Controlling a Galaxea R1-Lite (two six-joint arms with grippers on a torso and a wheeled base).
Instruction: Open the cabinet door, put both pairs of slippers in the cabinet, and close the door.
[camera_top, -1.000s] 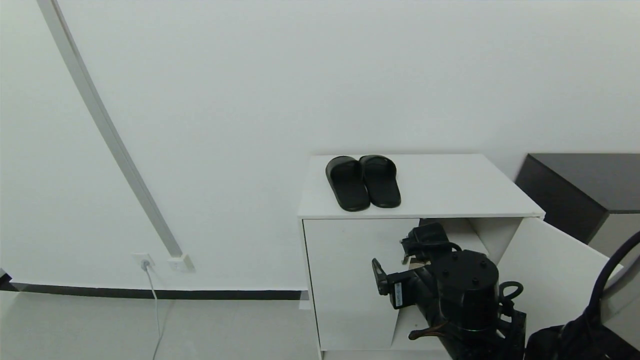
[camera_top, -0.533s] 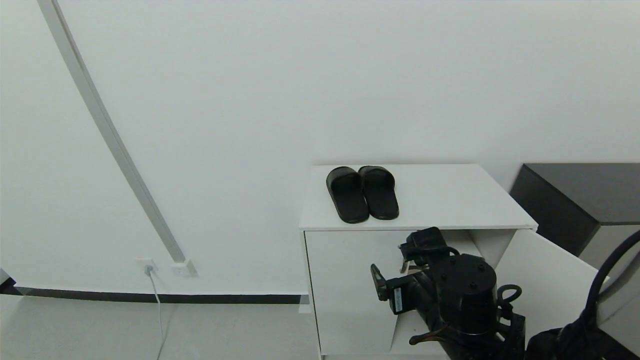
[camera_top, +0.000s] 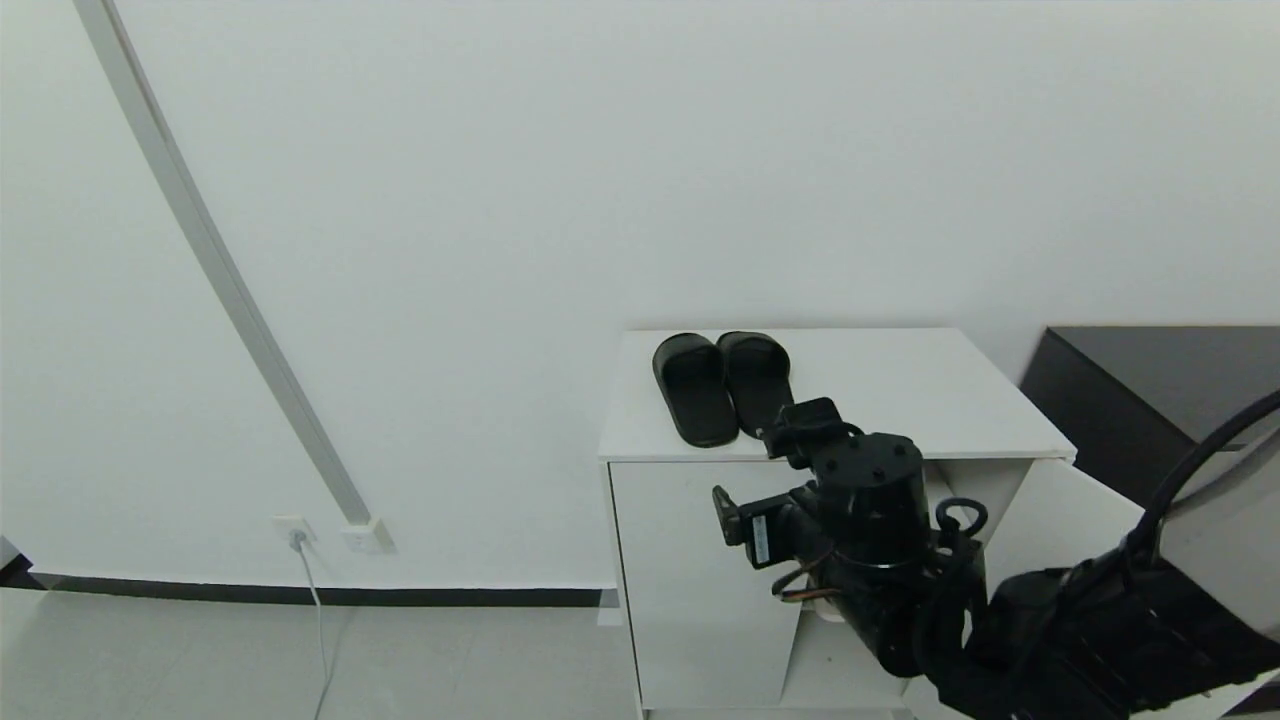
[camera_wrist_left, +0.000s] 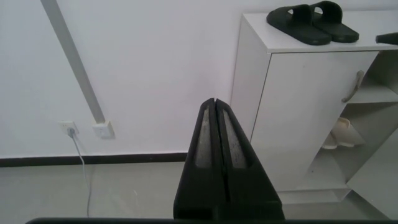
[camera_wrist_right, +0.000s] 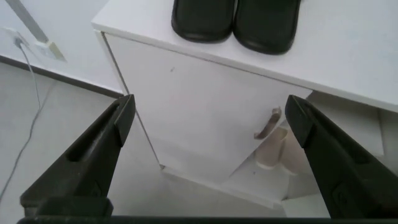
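Black slippers (camera_top: 725, 385) are lying paired on the cabinet top (camera_top: 900, 390), just ahead of the right tool (camera_wrist_right: 210, 106), which is hanging spread wide, empty. Left tool (camera_wrist_left: 215, 102) is sitting clenched on nothing. Door (camera_top: 1060, 530) is standing open; likely step: grasping this pair, pinching both adjoining edges together.

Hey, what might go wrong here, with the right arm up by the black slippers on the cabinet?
1. The slippers lie touching, near the front edge of the cabinet. The open right tool may catch only one, or push one off.
2. The door stands open beside the arm, so carrying the slippers down might knock it.
3. A pale pair already sits inside, and the black ones could snag on it.
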